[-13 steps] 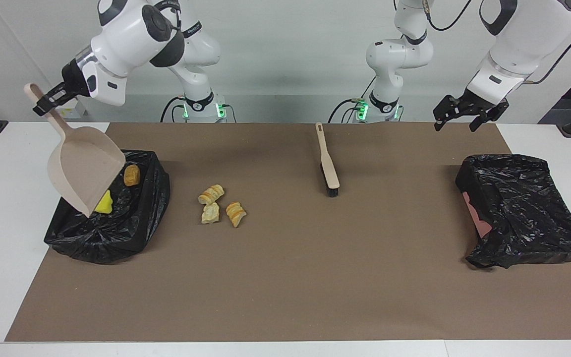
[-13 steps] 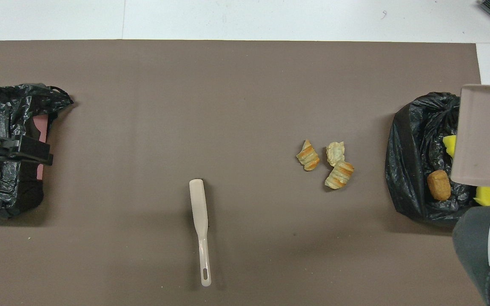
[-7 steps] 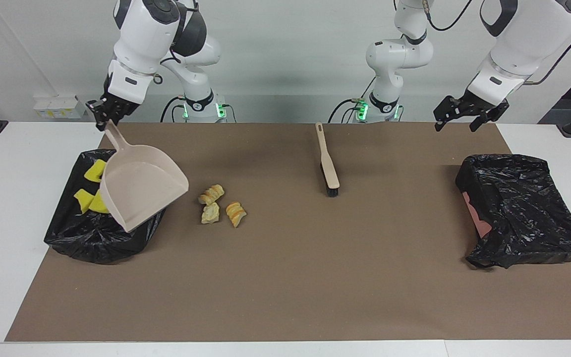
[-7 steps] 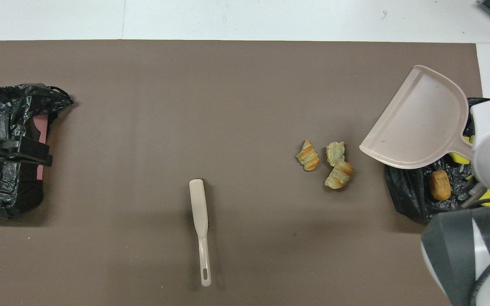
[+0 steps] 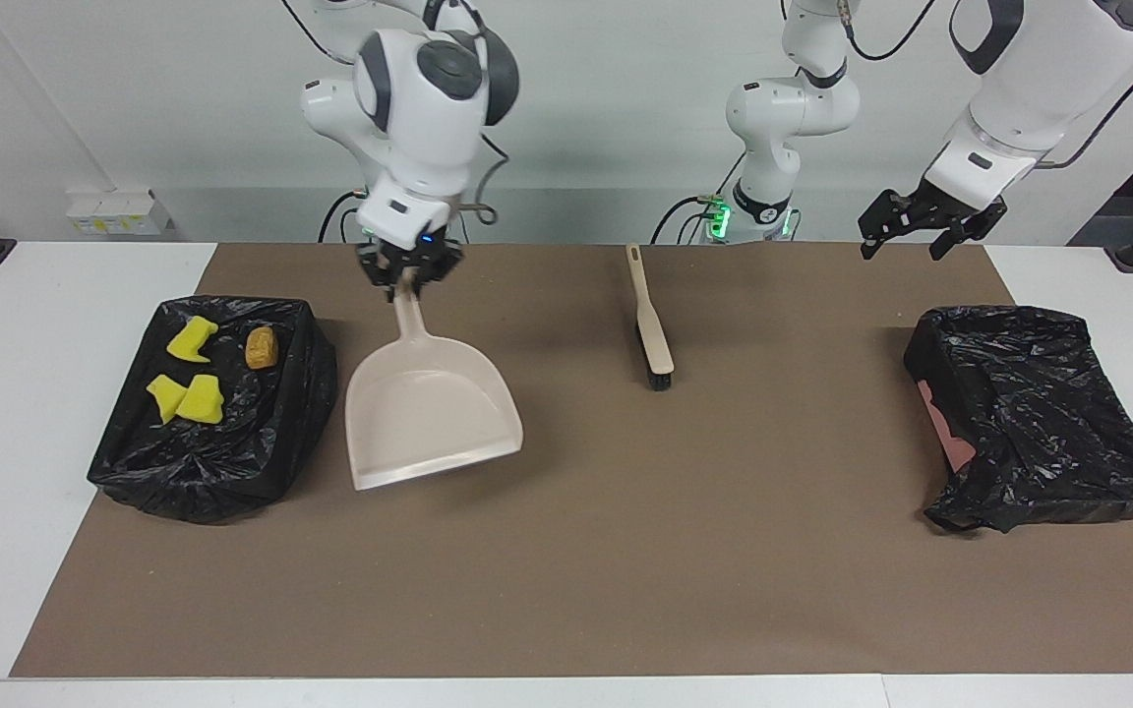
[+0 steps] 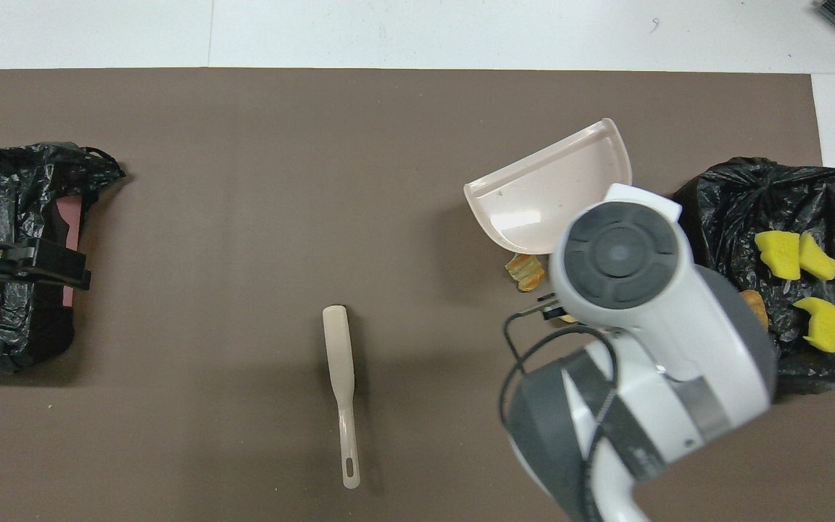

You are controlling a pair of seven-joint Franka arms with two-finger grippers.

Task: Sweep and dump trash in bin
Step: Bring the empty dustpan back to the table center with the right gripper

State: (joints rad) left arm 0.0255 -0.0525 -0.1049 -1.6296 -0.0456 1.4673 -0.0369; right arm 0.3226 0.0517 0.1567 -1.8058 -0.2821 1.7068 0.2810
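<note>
My right gripper is shut on the handle of the beige dustpan, holding it tilted above the mat, beside the black-bagged bin. The dustpan hides the pastry pieces in the facing view; in the overhead view one striped piece shows at the arm's edge. Three yellow chunks and the brown roll lie in the bin. My left gripper is open and empty, in the air over the mat's edge by the other bin.
The beige brush lies on the brown mat near the robots, its bristles away from them; it also shows in the overhead view. A second black-bagged bin with a pink part showing stands at the left arm's end.
My right arm swung the dustpan from over the bin toward the mat's middle, tilting it lip down near the pastry pieces. The yellow chunks and roll now lie uncovered in the bin. The left arm waits.
</note>
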